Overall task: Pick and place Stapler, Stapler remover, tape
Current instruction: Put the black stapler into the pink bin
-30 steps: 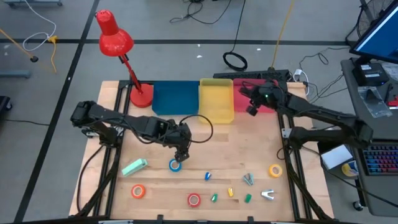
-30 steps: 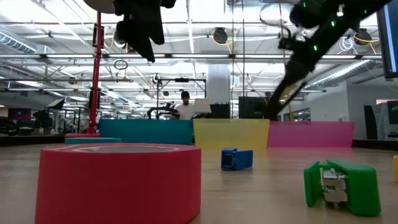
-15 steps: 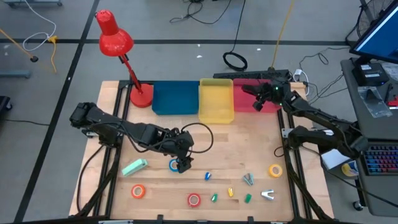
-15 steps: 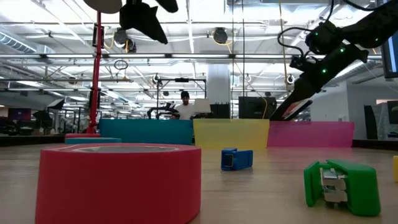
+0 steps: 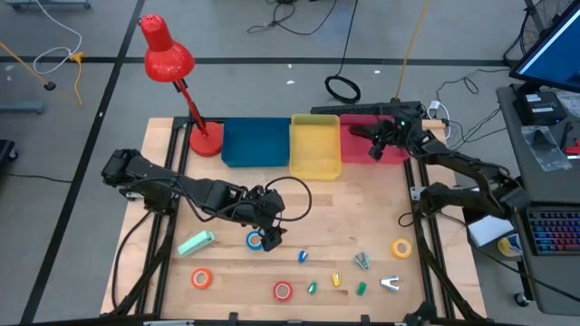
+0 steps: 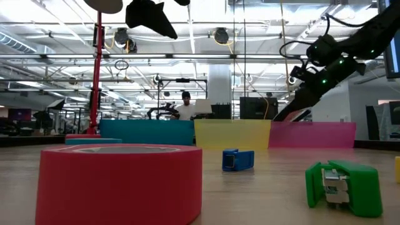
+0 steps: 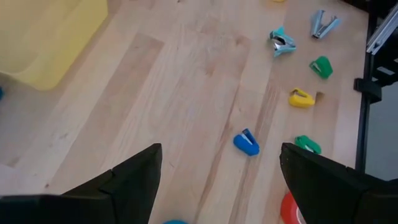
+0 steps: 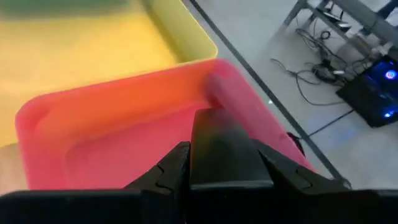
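Blue tape roll (image 5: 254, 240): lies on the table (image 5: 362, 208) left of centre, toward the front edge, partly under the left gripper (image 5: 269, 238).
Left gripper: jaws spread wide, holding nothing, hanging well above the roll's right side.
Right gripper (image 5: 382, 138): over the pink bin (image 5: 355, 134) at the table's back right corner, closed on a dark block (image 8: 221, 149), possibly a stapler, though the close view is too poor to be sure.
Just changed: the left gripper has risen a little, still well above the table; the right arm has lowered its load over the pink bin.
Meaning: a release into the pink bin looks due, and the blue roll looks like the next pick.
Other rolls: orange roll (image 5: 200, 278) and red roll (image 5: 283, 291) near the front edge, yellow roll (image 5: 401, 246) near the right edge, all untouched.
View gap: the left wrist view best shows the wide jaws; only the right wrist view shows the block; the low view misses the blue roll entirely.
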Controlling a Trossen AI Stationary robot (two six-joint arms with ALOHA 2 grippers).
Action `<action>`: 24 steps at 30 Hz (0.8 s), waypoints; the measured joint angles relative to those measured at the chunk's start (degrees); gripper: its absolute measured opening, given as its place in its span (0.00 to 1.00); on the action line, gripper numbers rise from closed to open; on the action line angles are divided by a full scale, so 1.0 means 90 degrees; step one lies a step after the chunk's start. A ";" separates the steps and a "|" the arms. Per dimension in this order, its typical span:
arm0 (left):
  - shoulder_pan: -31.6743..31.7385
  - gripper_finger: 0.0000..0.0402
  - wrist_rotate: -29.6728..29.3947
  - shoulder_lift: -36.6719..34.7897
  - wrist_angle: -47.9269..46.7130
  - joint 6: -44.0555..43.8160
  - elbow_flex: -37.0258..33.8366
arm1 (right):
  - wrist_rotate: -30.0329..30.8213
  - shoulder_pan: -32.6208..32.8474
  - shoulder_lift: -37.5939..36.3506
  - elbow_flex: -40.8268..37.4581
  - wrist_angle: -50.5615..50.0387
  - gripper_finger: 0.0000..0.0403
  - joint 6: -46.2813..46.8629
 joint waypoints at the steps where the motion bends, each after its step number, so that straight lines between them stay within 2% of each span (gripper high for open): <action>1: -0.0003 0.81 0.0003 0.0000 0.0000 -0.0001 0.0000 | -0.0071 0.0000 0.0106 0.0000 0.0072 0.31 0.0000; 14: -0.0141 0.81 0.0032 0.0002 0.0019 -0.0290 0.0000 | -0.0255 -0.0293 0.0879 0.0017 0.0569 0.31 -0.0389; 24: -0.0146 0.81 0.0034 0.0002 0.0200 -0.0306 0.0000 | -0.0031 -0.0321 0.0973 0.0000 0.0622 0.34 -0.0318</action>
